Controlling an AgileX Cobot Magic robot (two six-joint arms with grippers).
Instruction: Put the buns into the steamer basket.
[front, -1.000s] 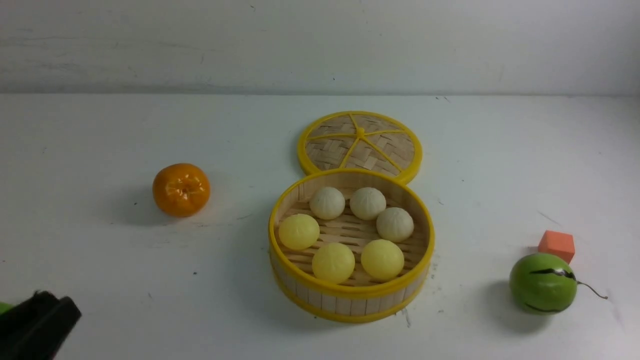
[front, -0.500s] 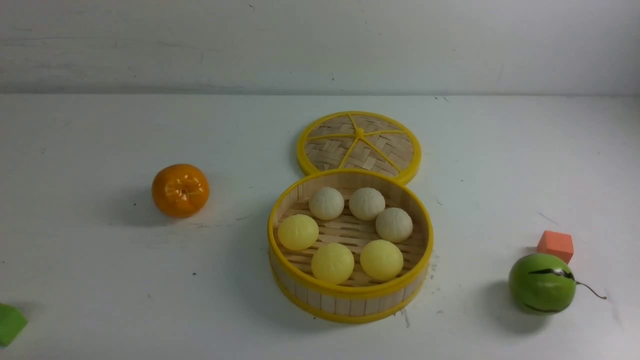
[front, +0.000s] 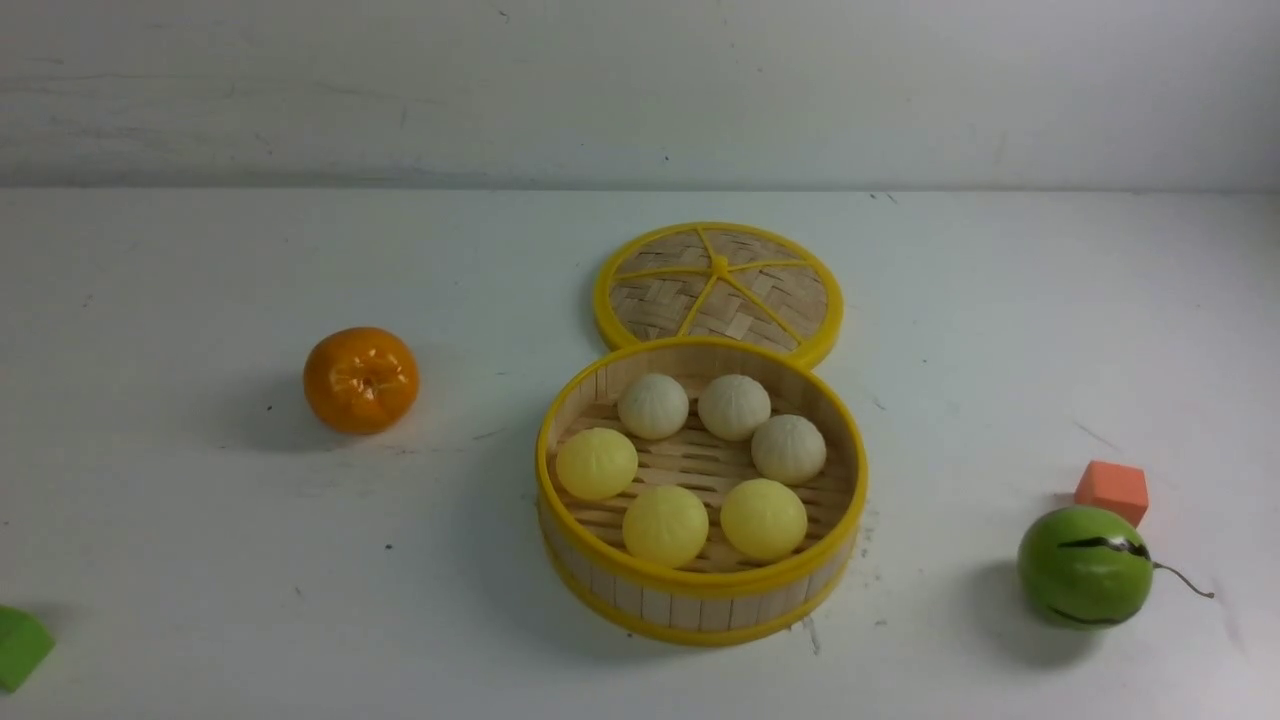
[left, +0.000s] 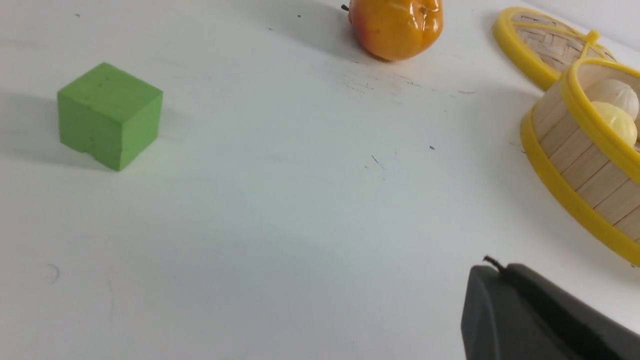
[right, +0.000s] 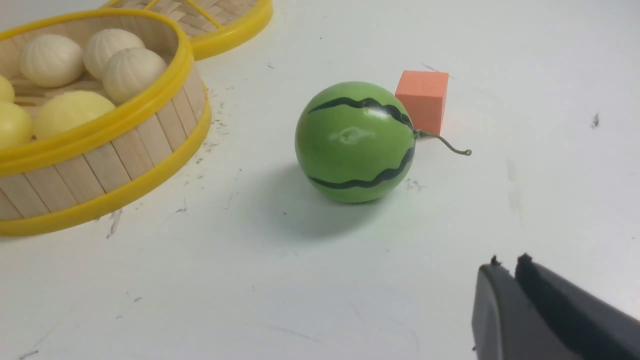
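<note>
All six buns (front: 700, 465) sit inside the steamer basket (front: 700, 600) at the middle of the white desk (front: 200, 560): three pleated white ones toward the far wall, three smooth yellow ones nearer. The woven lid (front: 720, 285) lies flat just behind the basket, touching its rim. Both arms are clear of the basket. The left fingers (left: 492, 270) are clenched and hold nothing, near a green cube (left: 110, 115). The right fingers (right: 507, 267) are pressed together, empty, near the toy watermelon (right: 355, 142) and orange cube (right: 422, 97).
</note>
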